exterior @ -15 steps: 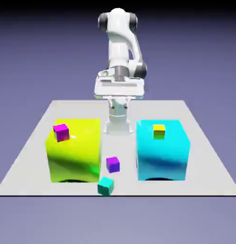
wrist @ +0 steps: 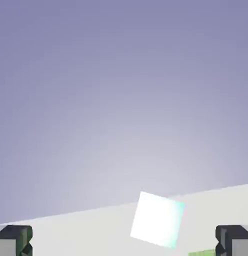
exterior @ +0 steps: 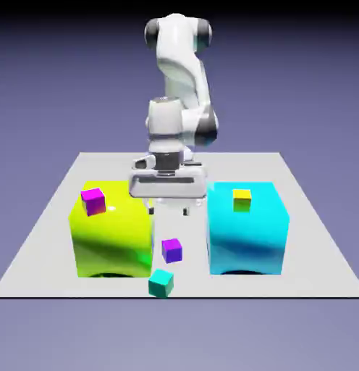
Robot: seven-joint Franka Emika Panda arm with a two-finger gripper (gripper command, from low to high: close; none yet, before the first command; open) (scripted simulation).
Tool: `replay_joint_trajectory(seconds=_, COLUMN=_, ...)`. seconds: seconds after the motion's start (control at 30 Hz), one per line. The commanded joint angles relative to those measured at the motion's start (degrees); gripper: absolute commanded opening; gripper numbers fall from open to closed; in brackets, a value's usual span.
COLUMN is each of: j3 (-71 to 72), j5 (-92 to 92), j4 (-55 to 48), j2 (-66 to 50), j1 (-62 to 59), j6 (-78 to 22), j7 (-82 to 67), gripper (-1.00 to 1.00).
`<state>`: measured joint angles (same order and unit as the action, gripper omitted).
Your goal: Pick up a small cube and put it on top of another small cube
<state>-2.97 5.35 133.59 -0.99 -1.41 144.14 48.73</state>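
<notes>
Two large rounded blocks stand on the pale table (exterior: 189,286), and each bears a small cube: a magenta cube (exterior: 93,202) lies on the upper surface of the yellow-green block (exterior: 113,243) at the exterior view's left, turned a little and close to that block's outer side, and a yellow cube (exterior: 242,200) lies on the upper surface of the cyan block (exterior: 246,235) at the exterior view's right. Low on the near face of both blocks is a dark curved patch, whose depth I cannot tell. The other two small cubes rest on the table itself. The violet cube (exterior: 171,251) sits between the blocks, nearer the yellow-green one, and the teal cube (exterior: 161,283) is close to the table's near edge, just beyond the yellow-green block's near corner. Which of the four is to be lifted, and which is to go under it, the pictures do not show. The arm (exterior: 184,65) rises at the back and bends down toward the camera, its hand in front of the base, with the gripper (exterior: 169,211) pointing down above the gap between the blocks. Its fingers are spread wide, and it holds nothing. In the hand view one cube shows low down, washed out nearly to white with a teal tint, between the widely parted fingertips and above their level in the picture, while the table's edge slants up to the right behind it.
</notes>
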Motion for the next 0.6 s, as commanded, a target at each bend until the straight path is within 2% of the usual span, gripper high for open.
replay_joint_trajectory(seconds=0.0, j3=-0.18, j5=0.33, j4=-1.69, j2=-2.08, j1=0.01, j6=-1.85, j7=0.39, gripper=0.00)
replay_joint_trajectory(seconds=0.43, j3=-2.56, j5=4.62, j4=-23.68, j2=-29.07, j1=-1.57, j6=-25.81, j7=5.42, gripper=0.00)
replay_joint_trajectory(seconds=0.5, j3=-2.65, j5=4.77, j4=-24.46, j2=-30.03, j1=-1.62, j6=-26.66, j7=5.60, gripper=0.00)
replay_joint_trajectory(seconds=0.57, j3=-2.09, j5=5.57, j4=-22.65, j2=-33.22, j1=-1.59, j6=-21.68, j7=5.01, gripper=0.00)
